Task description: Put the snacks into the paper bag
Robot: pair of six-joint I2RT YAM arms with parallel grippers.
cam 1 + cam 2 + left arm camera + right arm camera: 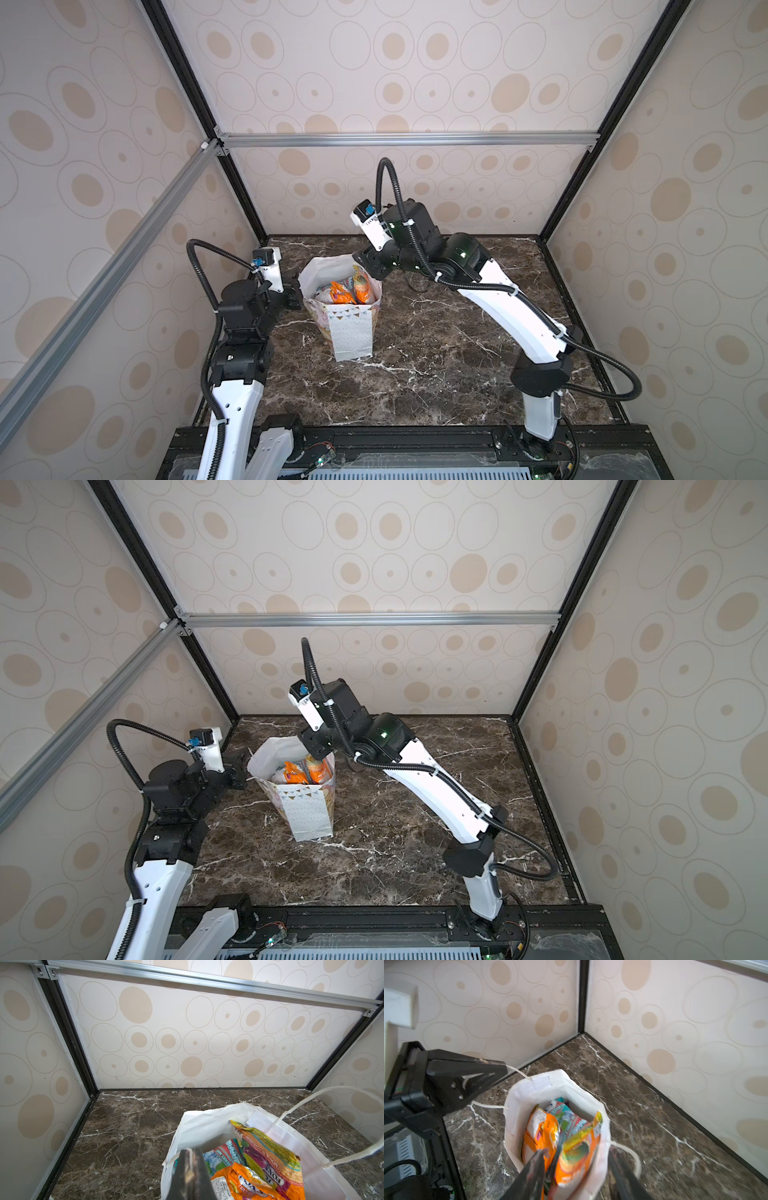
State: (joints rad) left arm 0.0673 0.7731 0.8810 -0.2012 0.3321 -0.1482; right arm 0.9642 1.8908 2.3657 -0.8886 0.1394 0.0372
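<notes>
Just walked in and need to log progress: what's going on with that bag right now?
The left gripper is shut on the cord handle of the paper bag, steadying it on the table. The right gripper hangs over the opening, jaws apart around an orange pouch standing inside. Several snacks are in the bag.

my right gripper (578, 1150) hangs over the mouth of the tall white dotted paper bag (351, 332), jaws apart, and it's crowded down there: glossy orange and teal candy pouches (548, 1126) stand on end, nearly up to the rim. the only slack inside is along the wall on my left gripper's (190, 1155) side. that gripper is pinched on a white cord handle (520, 1072), so that flank is blocked. the second cord loop (636, 1159) curls just beside my right finger. around the bag, the dark brown marble tabletop (436, 353) gives open passage, until the patterned walls (415, 195) close it in.
</notes>
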